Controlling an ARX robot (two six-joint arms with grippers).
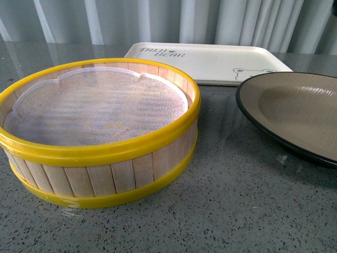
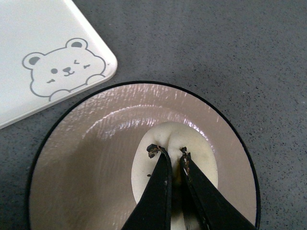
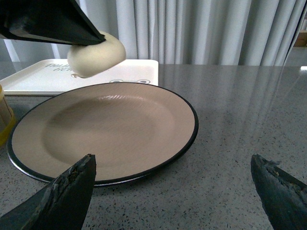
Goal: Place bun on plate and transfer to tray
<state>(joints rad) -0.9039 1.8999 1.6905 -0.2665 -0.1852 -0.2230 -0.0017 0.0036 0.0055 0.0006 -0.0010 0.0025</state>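
Note:
My left gripper [image 2: 169,152] is shut on the white bun [image 2: 196,143] and holds it in the air above the brown, black-rimmed plate [image 2: 96,158]. From the right wrist view the bun [image 3: 96,55] hangs clear of the plate [image 3: 144,129], over its far left part. The cream tray [image 1: 210,60] with the bear print lies just behind the plate [image 1: 295,113]; its bear corner [image 2: 64,69] sits next to the plate's rim. My right gripper [image 3: 172,184] stands open low over the table, just in front of the plate's near rim, with nothing between its fingers. Neither gripper shows in the front view.
A yellow-rimmed wooden steamer basket [image 1: 100,153] lined with white cloth stands at the front left, beside the plate. Grey speckled tabletop [image 1: 237,211] lies in front of it. Grey curtains [image 3: 201,28] hang behind the table.

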